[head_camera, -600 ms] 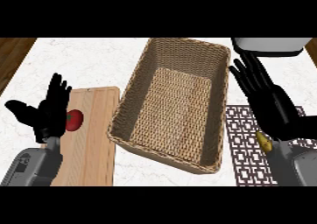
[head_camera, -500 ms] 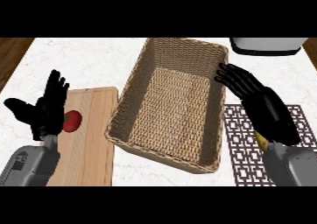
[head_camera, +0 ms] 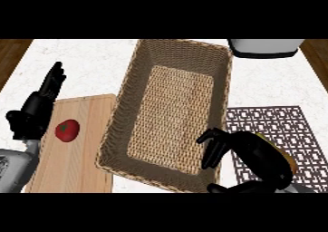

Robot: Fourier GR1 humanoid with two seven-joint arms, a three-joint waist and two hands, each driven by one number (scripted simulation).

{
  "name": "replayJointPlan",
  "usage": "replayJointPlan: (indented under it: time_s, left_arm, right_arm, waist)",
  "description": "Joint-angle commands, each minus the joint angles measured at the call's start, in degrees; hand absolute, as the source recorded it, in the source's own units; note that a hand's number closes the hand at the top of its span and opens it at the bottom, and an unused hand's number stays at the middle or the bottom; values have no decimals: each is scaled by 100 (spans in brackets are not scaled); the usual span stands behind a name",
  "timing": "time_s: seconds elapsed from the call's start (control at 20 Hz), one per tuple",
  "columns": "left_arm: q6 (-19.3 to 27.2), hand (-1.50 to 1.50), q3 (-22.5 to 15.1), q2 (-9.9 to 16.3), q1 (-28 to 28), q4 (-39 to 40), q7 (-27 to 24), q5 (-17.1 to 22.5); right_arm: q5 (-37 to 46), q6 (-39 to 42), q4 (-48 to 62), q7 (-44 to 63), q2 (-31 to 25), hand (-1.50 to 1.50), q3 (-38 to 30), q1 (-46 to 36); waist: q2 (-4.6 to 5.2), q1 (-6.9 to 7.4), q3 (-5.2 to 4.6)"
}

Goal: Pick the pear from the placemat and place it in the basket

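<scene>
The basket (head_camera: 170, 111) stands mid-counter, with the board (head_camera: 76, 149) to its left and the placemat (head_camera: 273, 131) to its right. A tomato (head_camera: 67, 130) lies on the board. Behind the placemat, at the far edge, sits a pot (head_camera: 263, 46).

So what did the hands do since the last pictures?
The right hand came down from beside the basket to the placemat, its fingers curling over the pear; whether it grips yet isn't clear. The left hand moved a little left; the tomato and board stayed put.
</scene>
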Motion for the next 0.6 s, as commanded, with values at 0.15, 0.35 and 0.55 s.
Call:
replayJointPlan:
  time_s: [0.15,0.35,0.55]
  left_arm:
    - [-199,0,-153,196,315,-479,40,-168]
    - [-181,0,-13,385,286,-536,117,-184]
    - [-195,0,-71,273,224,-516,145,-177]
  right_arm:
    - [2400,-763,-1111,-206,-465,-150,785,1066]
    - [3332,-811,-1792,806,-1498,-150,-147,289]
    - [4177,-83,-2087,1708,-2439,-150,-178,-354]
  waist:
    - [108,1,23]
    - [57,-24,-2]
    - [102,40,-21]
